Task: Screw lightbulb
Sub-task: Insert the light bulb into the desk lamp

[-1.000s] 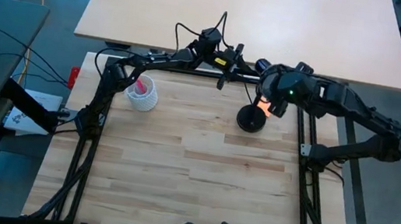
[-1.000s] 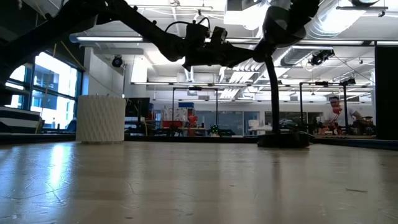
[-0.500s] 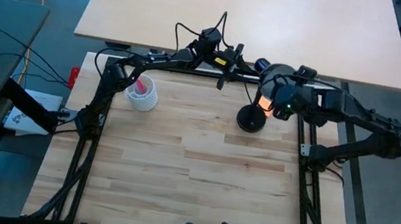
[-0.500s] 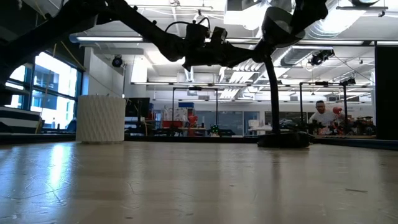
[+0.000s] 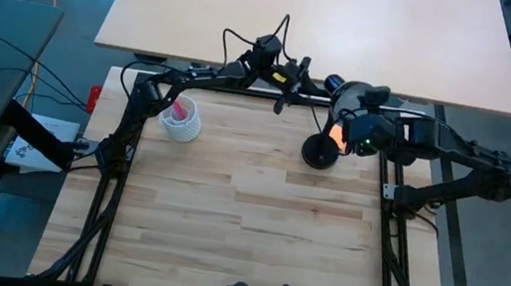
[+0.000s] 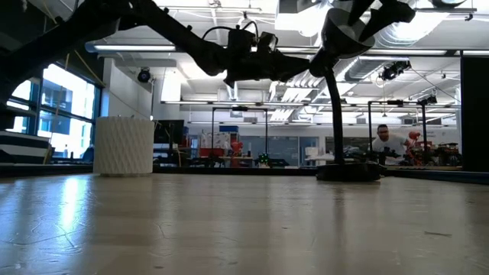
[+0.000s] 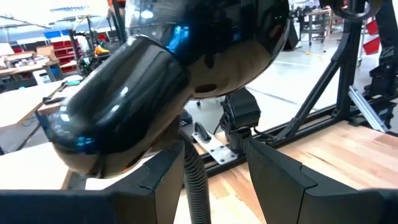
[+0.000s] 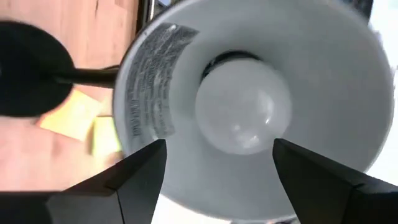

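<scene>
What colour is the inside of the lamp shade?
White, around the lightbulb; the lamp shade shows best in the right wrist view.

White frosted lightbulb (image 8: 244,113), glossy blk lamp shade (image 7: 180,74), white ribbed cup (image 6: 123,146).

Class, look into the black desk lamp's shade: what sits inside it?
The lightbulb sits in the white-lined shade, its round end facing out between the open right gripper fingers. Its screw base is hidden behind the bulb.

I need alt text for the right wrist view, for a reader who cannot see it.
A white bulb sits in the socket inside a lamp shade with a white interior. The right gripper faces it, its two dark fingers open and off the bulb. Behind lie the lamp's black base and the wooden table.
</scene>
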